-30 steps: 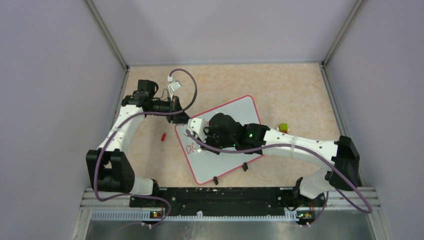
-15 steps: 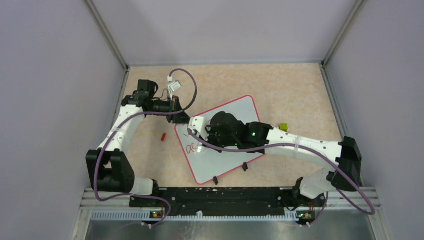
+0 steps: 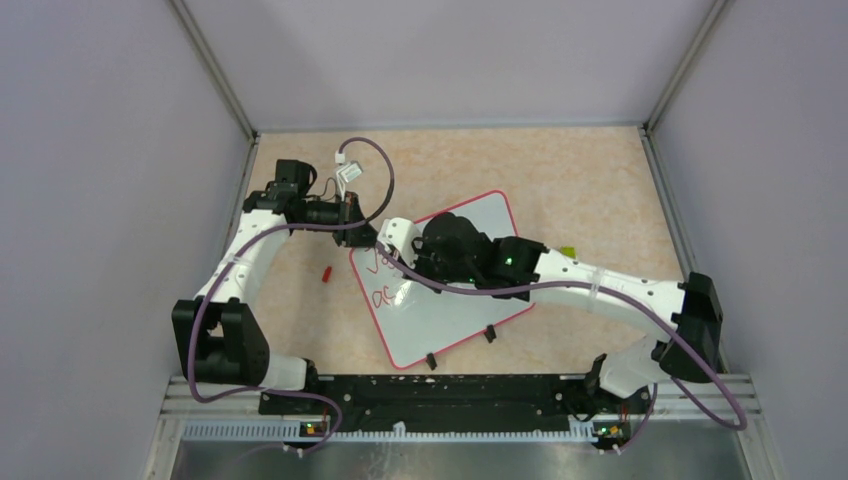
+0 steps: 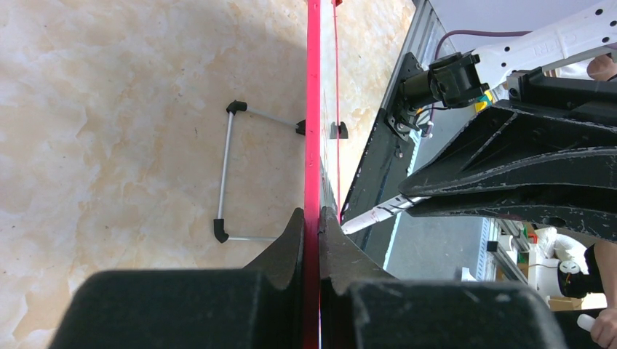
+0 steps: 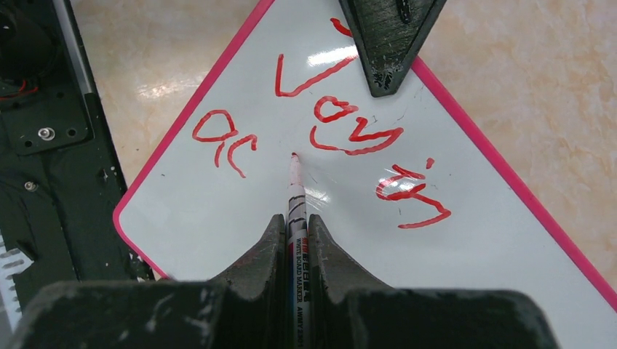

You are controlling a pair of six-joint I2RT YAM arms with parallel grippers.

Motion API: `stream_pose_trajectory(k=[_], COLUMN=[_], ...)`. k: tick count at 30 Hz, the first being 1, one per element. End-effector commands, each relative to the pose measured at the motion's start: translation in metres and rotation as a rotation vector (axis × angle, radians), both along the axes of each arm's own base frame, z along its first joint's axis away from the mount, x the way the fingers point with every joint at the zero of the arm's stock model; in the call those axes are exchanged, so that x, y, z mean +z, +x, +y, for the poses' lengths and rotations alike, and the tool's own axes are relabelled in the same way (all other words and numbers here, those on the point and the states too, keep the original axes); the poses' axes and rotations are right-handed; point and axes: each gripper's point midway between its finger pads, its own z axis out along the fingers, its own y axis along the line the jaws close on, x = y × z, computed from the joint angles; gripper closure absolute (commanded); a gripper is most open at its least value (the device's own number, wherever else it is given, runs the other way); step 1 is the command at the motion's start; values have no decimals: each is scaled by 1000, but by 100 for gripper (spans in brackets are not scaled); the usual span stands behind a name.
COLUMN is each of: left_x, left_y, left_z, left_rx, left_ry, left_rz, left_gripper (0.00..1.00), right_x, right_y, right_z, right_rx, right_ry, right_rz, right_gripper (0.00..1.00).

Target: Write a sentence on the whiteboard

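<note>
Your right end effector (image 5: 295,222) is clamped on a thin white marker pen (image 5: 295,185), tip among red handwritten words (image 5: 342,125). Your left end effector (image 4: 311,218) pinches the flat white, pink-framed whiteboard (image 5: 218,211) on the beige bench (image 3: 580,180).

The sentence (image 5: 342,120), in red handwriting on the whiteboard (image 5: 218,211), can be made out in part from the right wrist view. "Joy" lies at one o'clock from the tip of the marker (image 5: 297,218), "in" at four o'clock and the letters "ac" at ten o'clock, all turned askew to the camera. The marker's barrel bears small printed capitals, "WHITE BOARD MARKER", running along its length.
</note>
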Motion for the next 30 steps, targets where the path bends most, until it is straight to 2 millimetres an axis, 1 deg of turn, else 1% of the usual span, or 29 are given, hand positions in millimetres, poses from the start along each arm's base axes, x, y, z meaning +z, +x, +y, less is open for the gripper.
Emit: stream_pose_trajectory(k=[1,6,12,18,21,23,30], left_x=[-8,-9,-9,-9,-9,-9,-9], left_y=[9,9,9,9,9,9,9], left_z=[9,9,9,10,9,10,10], left_rx=[42,41,42,42,42,43,42], left_ry=[87,86,87,88,88,89,88], left_rz=[-45,-41,-43,-41,-43,-43,-43], left_gripper=[100,100,100,100,100,100,100], right_x=[17,3,-13,-28,-29,-25,-5], right_y=[14,6,-10,-29,-33,-32,-16], right_z=[6,3,-3,-4,-3,-1,3], right_rx=[-36,-13,30,77,91,91,36], right_ry=[56,34,7,-21,-24,-17,20], right_rz=[-28,4,52,83,85,81,38], right_gripper=[100,100,100,100,100,100,100])
